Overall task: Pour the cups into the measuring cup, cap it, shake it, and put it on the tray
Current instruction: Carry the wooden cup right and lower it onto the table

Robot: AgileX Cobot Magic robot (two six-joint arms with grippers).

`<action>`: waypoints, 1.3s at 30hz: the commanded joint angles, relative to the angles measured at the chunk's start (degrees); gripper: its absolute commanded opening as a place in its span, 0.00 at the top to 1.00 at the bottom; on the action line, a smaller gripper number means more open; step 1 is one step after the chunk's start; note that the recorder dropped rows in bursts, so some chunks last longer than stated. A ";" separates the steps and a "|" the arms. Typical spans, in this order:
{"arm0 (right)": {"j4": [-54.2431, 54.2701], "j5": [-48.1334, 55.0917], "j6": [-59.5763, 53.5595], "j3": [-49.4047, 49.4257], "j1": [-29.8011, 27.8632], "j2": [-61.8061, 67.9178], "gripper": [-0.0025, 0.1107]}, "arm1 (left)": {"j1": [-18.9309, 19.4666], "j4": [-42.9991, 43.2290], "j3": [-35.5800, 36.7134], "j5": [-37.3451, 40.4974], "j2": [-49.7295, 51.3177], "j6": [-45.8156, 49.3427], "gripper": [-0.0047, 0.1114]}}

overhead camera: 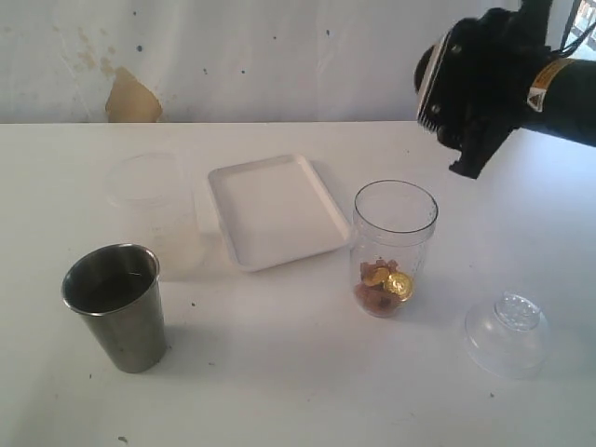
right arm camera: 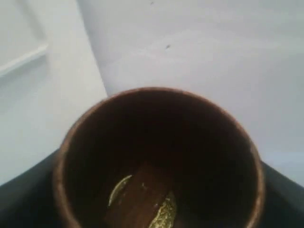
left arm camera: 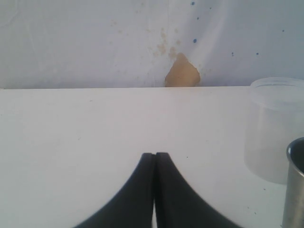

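The tumbler (overhead camera: 116, 303) was brushed metal. The measuring cup (overhead camera: 395, 228) and lid (overhead camera: 507, 333) were clear, glossy plastic, the other cup (overhead camera: 149, 186) frosted. The wooden cup (right arm camera: 190, 142) looked smooth; the tray (overhead camera: 275, 209), matt white.

Table (overhead camera: 298, 400), contents:
- Front left: steel tumbler (overhead camera: 116, 303).
- Behind it: plastic cup (overhead camera: 149, 186).
- Centre, right of the plastic cup: tray (overhead camera: 275, 209).
- Just right of the tray: measuring cup (overhead camera: 394, 223), with small pieces (overhead camera: 385, 284) in its bottom.
- Front right, apart: domed lid (overhead camera: 507, 331).
- Raised off the table, rear right: wooden cup (right arm camera: 156, 123).
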 commanded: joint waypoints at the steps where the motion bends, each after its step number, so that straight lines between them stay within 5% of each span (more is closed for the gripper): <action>1: -3.86 -13.15 22.75 -0.48 -3.73 -0.60 0.98 | -0.14 0.24 0.29 -0.60 -0.24 -0.07 0.96; 4: -21.32 -28.18 50.94 -0.48 -7.40 0.09 0.98 | -0.14 0.24 0.29 -0.60 -0.24 -0.07 0.96; 8: -25.57 -35.16 69.28 -0.73 -10.21 1.73 0.98 | -0.14 0.24 0.29 -0.60 -0.24 -0.07 0.96; 14: -36.79 -39.79 73.58 -0.73 -15.14 1.99 0.98 | -0.14 0.24 0.29 -0.60 -0.24 -0.07 0.96; 20: -42.23 -24.88 78.40 -0.62 -19.64 2.22 0.98 | -0.14 0.24 0.29 -0.60 -0.24 -0.07 0.96; 31: -43.43 -29.03 82.90 1.25 -23.74 16.52 0.98 | -0.14 0.24 0.29 -0.60 -0.24 -0.07 0.96; 39: -38.14 -26.14 74.96 0.64 -23.74 26.15 0.98 | -0.14 0.24 0.29 -0.60 -0.24 -0.07 0.96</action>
